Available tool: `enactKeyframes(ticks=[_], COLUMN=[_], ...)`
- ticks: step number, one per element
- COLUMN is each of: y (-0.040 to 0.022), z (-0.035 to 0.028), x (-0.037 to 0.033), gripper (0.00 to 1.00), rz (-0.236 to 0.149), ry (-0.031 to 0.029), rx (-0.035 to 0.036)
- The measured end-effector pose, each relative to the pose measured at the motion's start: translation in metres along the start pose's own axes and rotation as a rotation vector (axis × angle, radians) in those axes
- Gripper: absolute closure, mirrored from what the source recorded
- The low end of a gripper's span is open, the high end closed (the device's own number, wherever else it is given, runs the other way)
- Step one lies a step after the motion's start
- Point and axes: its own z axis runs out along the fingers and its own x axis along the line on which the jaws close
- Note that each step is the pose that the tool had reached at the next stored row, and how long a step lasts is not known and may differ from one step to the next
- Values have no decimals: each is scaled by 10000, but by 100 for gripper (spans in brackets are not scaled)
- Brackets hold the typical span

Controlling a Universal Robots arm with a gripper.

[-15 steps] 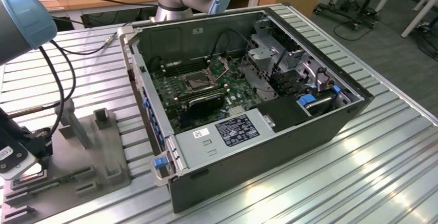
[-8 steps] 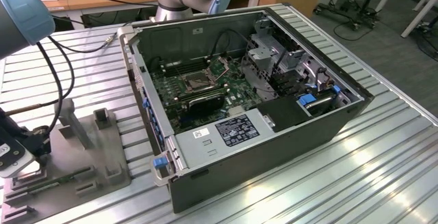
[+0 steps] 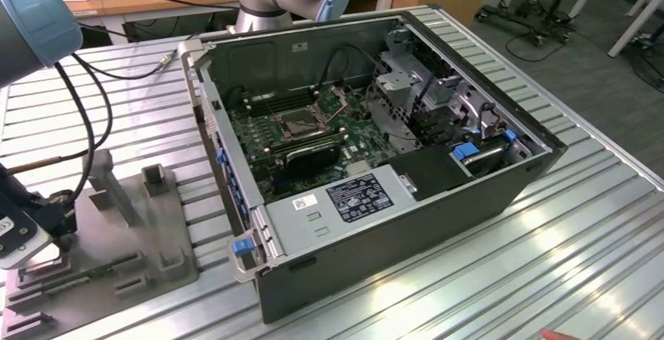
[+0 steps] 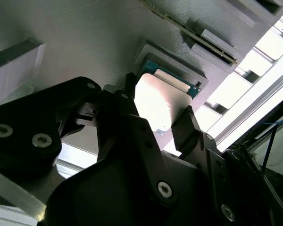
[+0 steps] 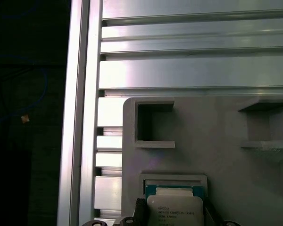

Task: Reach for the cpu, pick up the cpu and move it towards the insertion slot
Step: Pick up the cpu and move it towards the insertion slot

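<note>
Progress: the reach looks done, the pick-up is at the grasp stage, and the transport is not begun. In the second wrist view the hand point(image 4: 159, 104) is down over the cpu point(image 4: 162, 92), a small flat square chip w/ a silvery-white metal face and a teal-green edge. The chip lies btw. the two black fingers point(image 4: 192, 129). It sits flat in its shallow square pocket of the grey plastic tray point(image 4: 85, 37). In the first wrist view the pocket's rim frames it on all visible sides, so I judge it is not lifted yet.

Hand: the opening is narrow, approx. the chip's own width. Each finger stands against one of two opposite chip edges w/ no gap visible, so the hand seems closed on the chip. How firm the grip is, I cannot tell.

The insertion slot point(image 3: 301, 126), a square dark socket w/ a shiny metal frame on the green board, is well apart from the hand. It is inside the open black computer case point(image 3: 436, 231) on the ribbed aluminium tabletop point(image 3: 539, 270), to the exterior view's right of the hand. So the whole carry is left.
</note>
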Motion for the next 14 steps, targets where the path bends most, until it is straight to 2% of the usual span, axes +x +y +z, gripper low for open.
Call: enactKeyframes(ticks=[6, 14], y=[3, 3], z=[-37, -43], x=[0, 0], gripper=[45, 45], rz=[0, 0], ry=[0, 1], rx=[-1, 0])
